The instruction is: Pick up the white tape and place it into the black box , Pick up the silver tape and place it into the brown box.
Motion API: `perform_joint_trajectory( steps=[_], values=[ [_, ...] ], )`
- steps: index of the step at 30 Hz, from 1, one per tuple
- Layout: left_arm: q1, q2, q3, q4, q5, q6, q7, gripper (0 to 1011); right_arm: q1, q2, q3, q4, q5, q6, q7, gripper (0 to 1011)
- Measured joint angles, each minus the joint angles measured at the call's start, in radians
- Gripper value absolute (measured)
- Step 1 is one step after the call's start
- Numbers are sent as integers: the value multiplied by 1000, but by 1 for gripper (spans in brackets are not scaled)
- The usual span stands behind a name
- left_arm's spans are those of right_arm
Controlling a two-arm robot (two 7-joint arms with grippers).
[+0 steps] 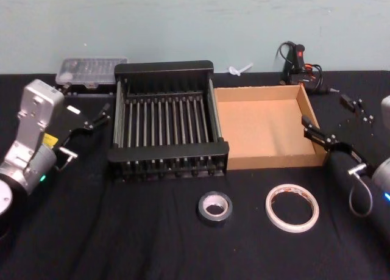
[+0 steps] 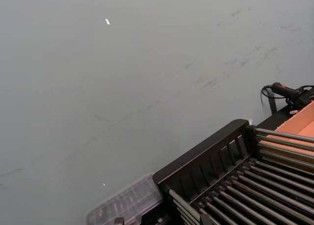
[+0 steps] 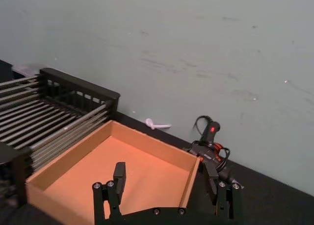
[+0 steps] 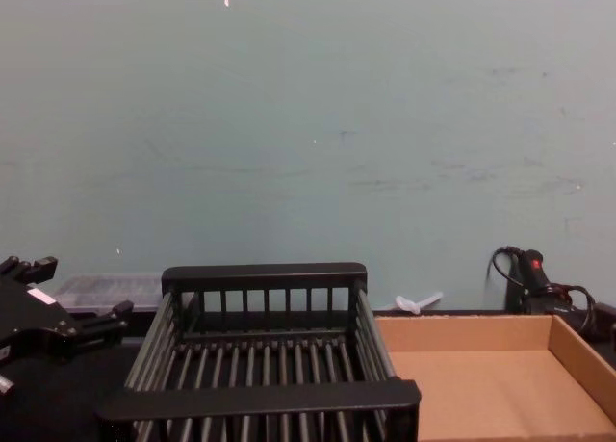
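**Two tape rolls on the cloth, both boxes bare**

The white tape [image 1: 292, 207] is a wide, thin ring of pale translucent film with reddish print on its inner core, lying flat on the black cloth [image 1: 122, 243] in front of the brown box [image 1: 265, 128]. Near it on its left lies the silver tape [image 1: 215, 208], a smaller, chunkier dark grey roll with a pale core, in front of the black box [image 1: 166, 122].

The black box is a plastic crate with slatted walls, a barred bottom and thick rim rails; the brown box touching its right side is a shallow tan cardboard tray with matte walls.

The left gripper [image 1: 96, 116] hangs left of the crate, fingers spread, holding nothing. The right gripper [image 1: 317, 133] hovers at the tray's right wall, fingers likewise apart.
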Motion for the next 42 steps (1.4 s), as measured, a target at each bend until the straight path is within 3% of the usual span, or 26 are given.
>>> perform_joint_trajectory(
  steps=[7,12,21,32,42],
  values=[
    [0,0,0,0,0,0,0,1001,-68,14,26,-68,29,20,21,1002],
    [0,0,0,0,0,0,0,1001,-137,39,48,-140,51,101,31,1002],
    [0,0,0,0,0,0,0,1001,-214,58,85,-206,74,187,39,1002],
    [0,0,0,0,0,0,0,1001,-233,63,98,-225,90,317,61,1002],
    [0,0,0,0,0,0,0,1001,-213,47,98,-218,95,446,85,1002]
  ],
)
